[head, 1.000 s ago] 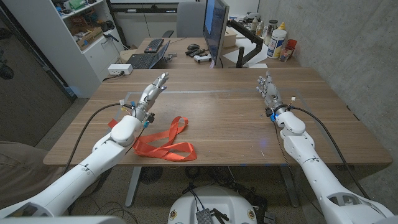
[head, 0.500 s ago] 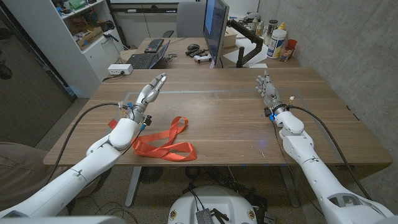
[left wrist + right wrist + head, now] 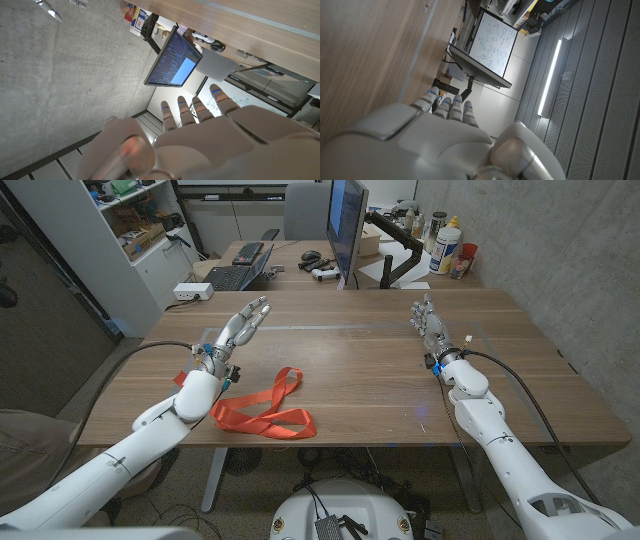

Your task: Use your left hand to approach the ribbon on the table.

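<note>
An orange-red ribbon [image 3: 262, 410] lies looped on the wooden table [image 3: 350, 360], near its front edge left of centre. My left hand [image 3: 240, 329] is raised above the table behind and to the left of the ribbon, fingers spread and pointing away, holding nothing. In the left wrist view its fingers [image 3: 195, 111] reach toward a monitor. My right hand [image 3: 429, 323] stands at the right side of the table, fingers straight and apart, empty. Its palm side shows in the right wrist view.
A monitor [image 3: 347, 225] stands at the table's far edge, with keyboards [image 3: 232, 276], bottles [image 3: 445, 246] and clutter on the desk behind. A white power strip [image 3: 192, 292] sits at the far left. A cable [image 3: 160, 355] runs along my left forearm.
My left hand has turned and moved slightly. The ribbon and my right hand stay where they were.
</note>
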Tool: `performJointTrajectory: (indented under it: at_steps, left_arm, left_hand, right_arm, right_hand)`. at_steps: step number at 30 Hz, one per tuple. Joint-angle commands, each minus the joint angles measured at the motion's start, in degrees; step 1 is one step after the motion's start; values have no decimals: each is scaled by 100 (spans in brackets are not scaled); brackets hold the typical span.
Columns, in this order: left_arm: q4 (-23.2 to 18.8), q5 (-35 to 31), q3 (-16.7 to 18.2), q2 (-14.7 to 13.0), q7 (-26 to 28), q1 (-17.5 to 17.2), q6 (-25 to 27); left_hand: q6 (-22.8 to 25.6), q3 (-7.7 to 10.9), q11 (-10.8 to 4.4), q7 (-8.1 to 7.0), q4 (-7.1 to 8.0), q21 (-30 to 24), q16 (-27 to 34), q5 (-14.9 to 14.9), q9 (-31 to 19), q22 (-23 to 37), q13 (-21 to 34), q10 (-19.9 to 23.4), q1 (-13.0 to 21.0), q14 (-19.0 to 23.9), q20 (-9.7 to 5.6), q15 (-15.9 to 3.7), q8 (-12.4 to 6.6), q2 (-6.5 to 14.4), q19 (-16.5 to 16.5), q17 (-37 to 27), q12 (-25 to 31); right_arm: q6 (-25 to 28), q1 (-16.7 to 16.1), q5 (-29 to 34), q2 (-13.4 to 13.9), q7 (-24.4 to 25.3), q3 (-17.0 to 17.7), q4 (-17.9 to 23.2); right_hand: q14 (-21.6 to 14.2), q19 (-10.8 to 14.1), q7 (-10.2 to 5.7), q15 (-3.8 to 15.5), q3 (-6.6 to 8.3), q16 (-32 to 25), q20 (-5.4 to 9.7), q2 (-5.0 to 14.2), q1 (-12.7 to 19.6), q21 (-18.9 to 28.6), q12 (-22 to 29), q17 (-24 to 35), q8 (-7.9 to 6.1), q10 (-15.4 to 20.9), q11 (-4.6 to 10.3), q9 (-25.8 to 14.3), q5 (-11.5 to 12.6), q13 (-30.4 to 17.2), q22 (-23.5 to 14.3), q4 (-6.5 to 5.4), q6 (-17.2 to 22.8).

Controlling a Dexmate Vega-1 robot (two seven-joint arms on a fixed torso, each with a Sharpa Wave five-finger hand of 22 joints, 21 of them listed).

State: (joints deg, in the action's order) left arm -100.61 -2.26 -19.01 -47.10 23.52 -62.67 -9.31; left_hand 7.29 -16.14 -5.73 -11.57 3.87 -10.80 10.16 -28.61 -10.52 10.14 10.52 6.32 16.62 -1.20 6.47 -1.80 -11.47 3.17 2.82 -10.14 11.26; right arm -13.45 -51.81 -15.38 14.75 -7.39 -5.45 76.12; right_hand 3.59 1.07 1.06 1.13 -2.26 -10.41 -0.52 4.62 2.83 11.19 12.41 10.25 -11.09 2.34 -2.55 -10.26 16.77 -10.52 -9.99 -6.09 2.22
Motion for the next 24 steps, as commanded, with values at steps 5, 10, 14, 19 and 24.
performJointTrajectory:
  at_steps: [5,10,14,19,24]
  left_arm:
    - [-261,-818,-183,-172,273,17,577]
    - [-280,-990,-255,-216,295,45,656]
    - [-326,-1057,-298,-247,277,26,757]
    - [-383,-1067,-320,-312,225,-40,854]
    - [-421,-1088,-349,-374,186,-92,904]
  left_hand:
    - [130,-30,-6,5,-18,-26,36,6,-10,12,13,94,69,-58,-114,-111,-47,-7,21,-12,40]
    - [205,-7,-3,58,-41,-26,33,-1,-10,7,13,112,129,-88,-306,-243,-60,22,17,-8,40]
    - [267,0,-2,75,-52,-27,35,-3,-10,4,13,120,156,-93,-357,-276,-75,29,18,-7,41]
    - [276,7,-14,72,-64,-29,39,-6,-10,2,13,124,182,-92,-286,-229,-69,35,23,-5,40]
    - [289,12,-19,74,-71,-30,35,-7,-10,1,14,126,198,-106,-269,-219,-69,41,27,-5,39]
  right_arm:
    - [-23,-8,23,39,8,-30,3]
    - [-35,43,15,40,-18,-41,-70]
    - [-56,88,4,18,-30,-57,-146]
    - [-89,156,19,10,-4,-62,-247]
    - [-47,229,43,40,-50,-108,-323]
  right_hand:
    - [80,-61,7,-1,25,10,-26,229,34,-22,11,12,-35,-16,20,-32,31,-21,-32,-19,60]
    - [85,-68,10,-2,27,8,-25,230,33,-22,10,11,-29,-19,21,-32,30,-21,-32,-19,55]
    - [85,-76,13,-2,29,6,-26,230,33,-23,10,11,-27,-19,26,-32,30,-21,-32,-19,56]
    - [89,-78,15,4,31,5,-25,230,32,-21,8,11,-24,-22,29,-32,29,-22,-32,-20,58]
    - [89,-87,1,9,34,0,-24,230,31,-19,1,11,26,-40,26,-32,29,-22,-33,-20,-60]
